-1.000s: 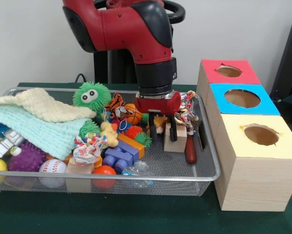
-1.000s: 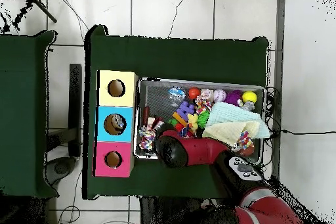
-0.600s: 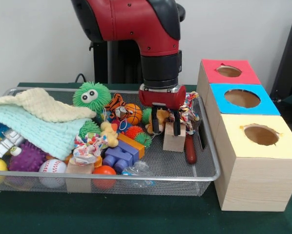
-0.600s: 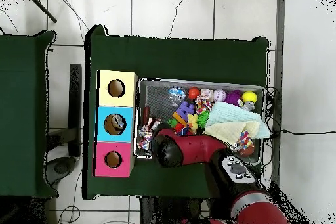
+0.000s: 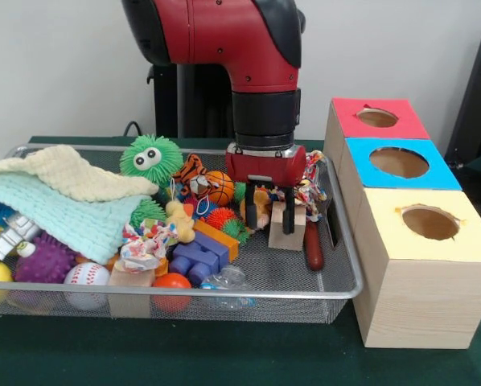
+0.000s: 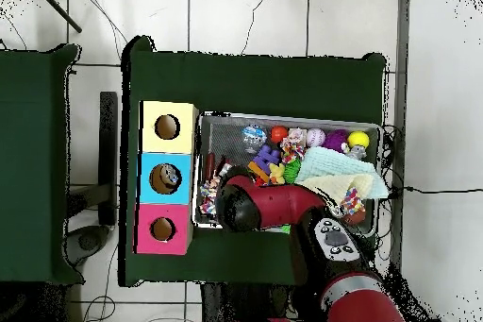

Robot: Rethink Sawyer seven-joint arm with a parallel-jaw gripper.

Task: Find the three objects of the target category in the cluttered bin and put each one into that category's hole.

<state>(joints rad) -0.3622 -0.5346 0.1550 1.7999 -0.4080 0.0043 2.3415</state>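
- The red-and-black arm reaches down into the wire-mesh bin (image 5: 337, 241), its gripper (image 5: 269, 219) low among the toys at the bin's end nearest the boxes.
- The two dark fingers (image 5: 251, 215) stand apart, with a wooden block (image 5: 286, 229) at them; one finger lies across the block's front face, and the front view does not settle whether the block is pinched or merely touched.
- The block sits on the mesh floor, just beside a brown-handled tool (image 5: 314, 245) lying along the bin's side wall.
- A colourful knotted rope toy (image 5: 309, 190) lies close behind the gripper, by the bin's rim.
- Three wooden boxes stand in a row just outside the bin: a red-topped box (image 5: 377, 119), a blue-topped box (image 5: 400, 163) and a yellow-topped box (image 5: 428, 223), each with a round hole in its lid.
- Elsewhere in the bin lie a green fuzzy ball with eyes (image 5: 150, 159), a small basketball (image 5: 219, 187), a purple building brick (image 5: 195, 258), a baseball (image 5: 87, 276), a spiky purple ball (image 5: 46, 260) and a folded mint-green cloth (image 5: 59, 215) with a cream cloth (image 5: 74, 174) on top.
- From overhead, the arm (image 6: 274, 207) covers the box-side part of the bin, hiding the gripper.
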